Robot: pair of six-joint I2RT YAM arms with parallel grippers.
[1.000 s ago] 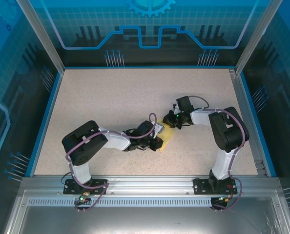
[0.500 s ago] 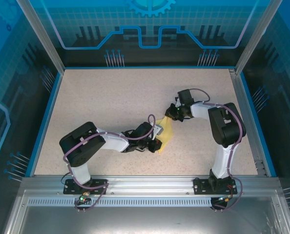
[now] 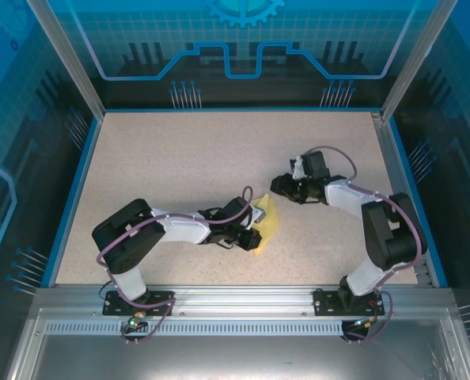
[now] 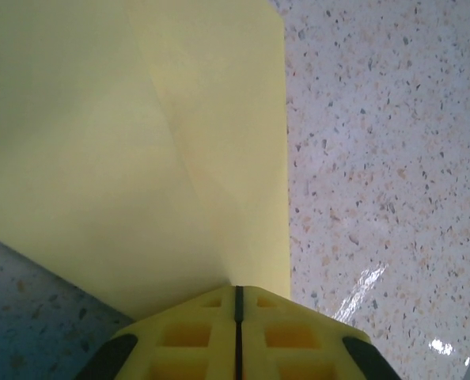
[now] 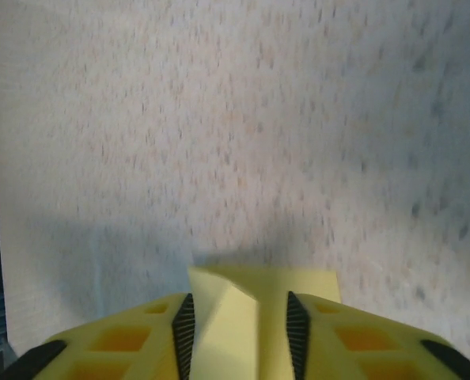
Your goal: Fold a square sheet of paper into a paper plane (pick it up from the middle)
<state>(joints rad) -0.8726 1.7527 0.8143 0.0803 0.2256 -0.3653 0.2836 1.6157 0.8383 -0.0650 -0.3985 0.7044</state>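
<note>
The square sheet of paper (image 3: 267,222), pale yellow and creased into a smaller folded shape, stands off the table at mid-table. My left gripper (image 3: 252,237) is shut on its lower edge. In the left wrist view the sheet (image 4: 140,158) rises from the shut jaws of the left gripper (image 4: 237,291), with one diagonal crease showing. My right gripper (image 3: 277,188) hangs just up and right of the sheet's top, with its jaws open. In the right wrist view a folded corner of the sheet (image 5: 255,285) shows in the gap of the right gripper (image 5: 240,305), touching neither pad.
The speckled beige table (image 3: 180,158) has a blue rim (image 3: 75,182) on the left and back. Clear blue-printed walls stand behind and beside it. A metal rail (image 3: 235,297) carries both arm bases along the near edge.
My right gripper opened, let go of the sheet's top and drew back to the right. The left gripper kept hold of the sheet and shifted slightly toward the near edge.
</note>
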